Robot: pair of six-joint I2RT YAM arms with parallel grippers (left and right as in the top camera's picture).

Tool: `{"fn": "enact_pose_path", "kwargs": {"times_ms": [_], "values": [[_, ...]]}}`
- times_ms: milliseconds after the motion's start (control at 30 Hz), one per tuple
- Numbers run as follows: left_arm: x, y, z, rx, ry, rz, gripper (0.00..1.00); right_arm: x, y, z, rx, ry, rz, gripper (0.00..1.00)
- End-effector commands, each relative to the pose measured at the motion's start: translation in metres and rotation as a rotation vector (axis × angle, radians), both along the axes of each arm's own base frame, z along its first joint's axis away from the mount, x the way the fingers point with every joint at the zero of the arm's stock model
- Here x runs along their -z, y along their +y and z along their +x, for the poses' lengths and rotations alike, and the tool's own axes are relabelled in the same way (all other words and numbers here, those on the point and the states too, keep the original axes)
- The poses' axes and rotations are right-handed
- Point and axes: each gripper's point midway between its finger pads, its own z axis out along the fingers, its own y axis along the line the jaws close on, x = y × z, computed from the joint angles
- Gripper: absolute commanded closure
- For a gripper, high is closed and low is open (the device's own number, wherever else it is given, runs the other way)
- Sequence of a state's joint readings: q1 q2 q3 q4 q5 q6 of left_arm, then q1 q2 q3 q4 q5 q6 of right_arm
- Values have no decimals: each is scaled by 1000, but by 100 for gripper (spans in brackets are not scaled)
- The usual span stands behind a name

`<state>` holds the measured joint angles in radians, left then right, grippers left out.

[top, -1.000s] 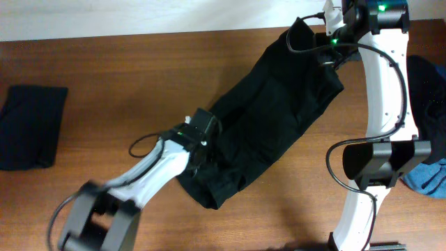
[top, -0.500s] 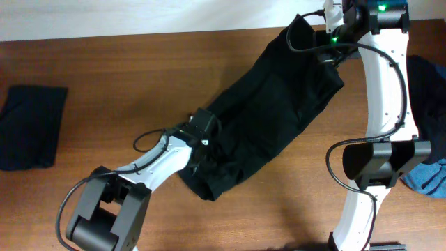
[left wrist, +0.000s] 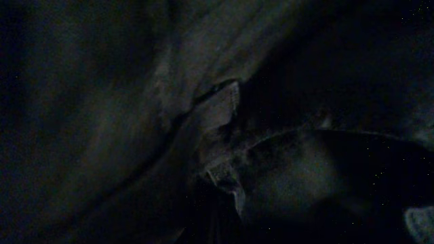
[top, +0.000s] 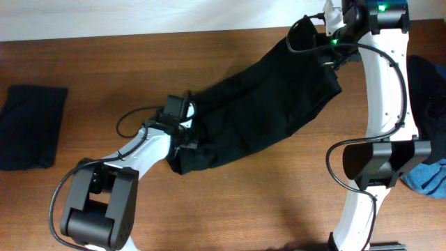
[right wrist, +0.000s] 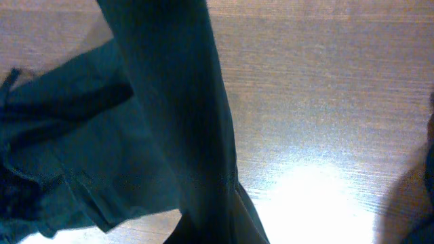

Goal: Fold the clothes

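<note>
A long pair of black trousers [top: 265, 104] stretches diagonally across the wooden table [top: 104, 70], from the far right down toward the middle. My left gripper [top: 185, 134] is shut on the bunched lower-left end; in the left wrist view dark creased fabric [left wrist: 135, 102] fills the frame and hides the fingers. My right gripper [top: 326, 42] is shut on the upper end at the back edge. In the right wrist view a taut band of the cloth [right wrist: 183, 102] runs up from the bottom edge over the table, and the fingers are covered.
A folded black garment [top: 31, 125] lies at the left edge. At the right edge, behind the right arm, sit a dark piece [top: 431, 87] and a blue piece [top: 426, 176]. Bare wood shows between the trousers and the folded garment.
My left gripper has pulled the trousers' lower end left and toward the back, so the garment lies longer and flatter. The right gripper has stayed put.
</note>
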<state>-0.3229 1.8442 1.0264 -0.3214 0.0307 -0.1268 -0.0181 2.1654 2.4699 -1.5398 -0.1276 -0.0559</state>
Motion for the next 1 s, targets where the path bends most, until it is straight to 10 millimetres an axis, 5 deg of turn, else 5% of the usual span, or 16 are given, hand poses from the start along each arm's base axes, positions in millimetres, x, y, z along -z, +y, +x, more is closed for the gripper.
{"fn": "enact_pose_path", "kwargs": {"times_ms": [0, 200, 400, 567, 767, 967], "values": [[6, 15, 10, 7, -24, 49, 100, -6, 3, -3, -4, -9, 0, 96], [-29, 8, 38, 29, -82, 42, 92, -6, 3, -5, -5, -5, -1, 96], [-101, -7, 76, 33, -166, 6, 73, -6, 12, -5, -40, -7, -7, 96], [-152, -13, 86, -8, -179, -49, 71, -6, 33, -7, -85, -8, -5, 96], [-183, 21, 86, -198, -117, -101, 73, -6, 75, -14, -142, 3, 6, 96], [-182, 63, 80, -288, -66, -81, 81, -8, 127, -25, -241, 3, 57, 96]]}}
